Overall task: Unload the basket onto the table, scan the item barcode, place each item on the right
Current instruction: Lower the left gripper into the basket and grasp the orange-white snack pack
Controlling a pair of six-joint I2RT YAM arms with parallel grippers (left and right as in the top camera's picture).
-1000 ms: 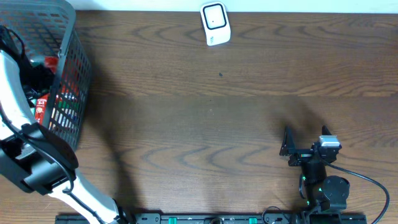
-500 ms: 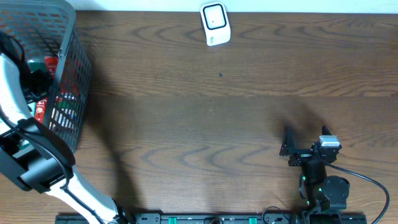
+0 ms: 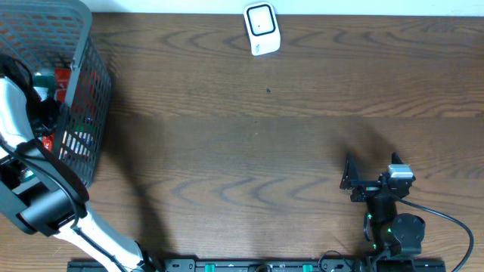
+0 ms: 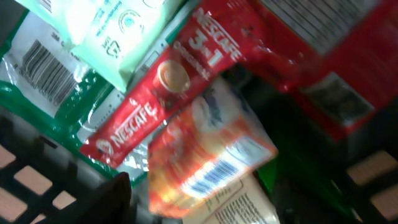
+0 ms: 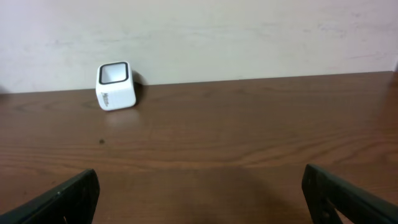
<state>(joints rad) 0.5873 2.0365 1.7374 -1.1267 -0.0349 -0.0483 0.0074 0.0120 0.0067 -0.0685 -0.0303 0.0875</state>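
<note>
In the left wrist view several packets lie heaped in the basket [image 4: 37, 180]: a red Nescafe sachet [image 4: 168, 87], an orange packet [image 4: 205, 162] with a blue barcode, and a green-edged pack [image 4: 43, 74] with a black barcode. My left gripper [image 4: 202, 208] is down inside the basket [image 3: 83, 45], open. Both of its fingers [image 4: 115, 199] show, one either side of the lower end of the orange packet, which lies close in front of the jaws. The white scanner [image 3: 262, 29] stands at the table's far edge. My right gripper [image 3: 348, 180] rests open and empty at the near right.
A mint-white pack [image 4: 118, 31] and another red packet [image 4: 336, 68] also lie in the basket. The scanner [image 5: 116, 85] sits against the back wall, far ahead of my right gripper [image 5: 202, 199]. Bare wooden tabletop [image 3: 249, 151] lies between basket and right arm.
My left arm has shifted slightly inside the basket, its wrist easing toward the near side. The right arm has not moved.
</note>
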